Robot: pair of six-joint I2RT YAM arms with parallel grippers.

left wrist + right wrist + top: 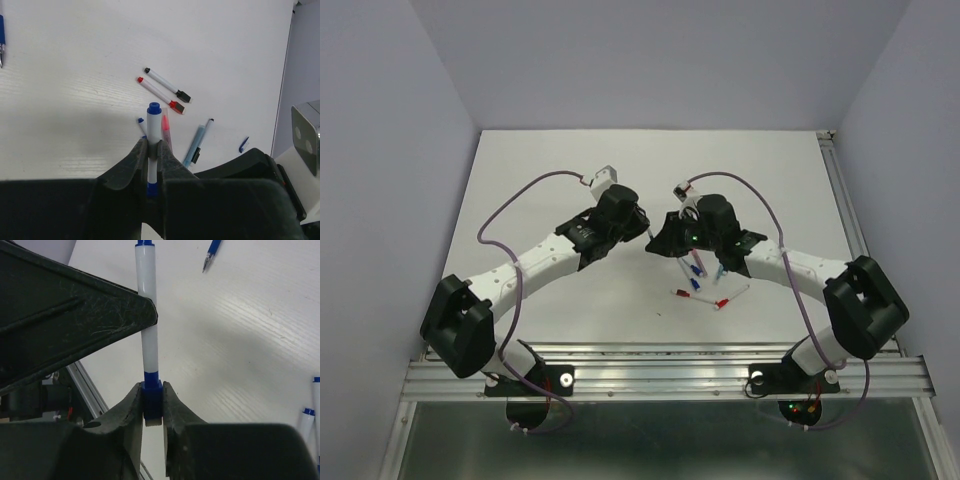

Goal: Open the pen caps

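From above, the left gripper [642,227] and right gripper [661,238] meet tip to tip over the middle of the tabletop [550,170]. Loose pens [686,292] lie toward the near edge. On the left wrist view, its fingers are clamped tight on a white barrel [153,125]. On the right wrist view, its fingers are pinched closed on the blue cap [152,400], which is seated on that barrel's end.

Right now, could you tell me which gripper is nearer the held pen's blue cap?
Right. The right gripper clamps the blue cap itself; the left gripper grips the white barrel.
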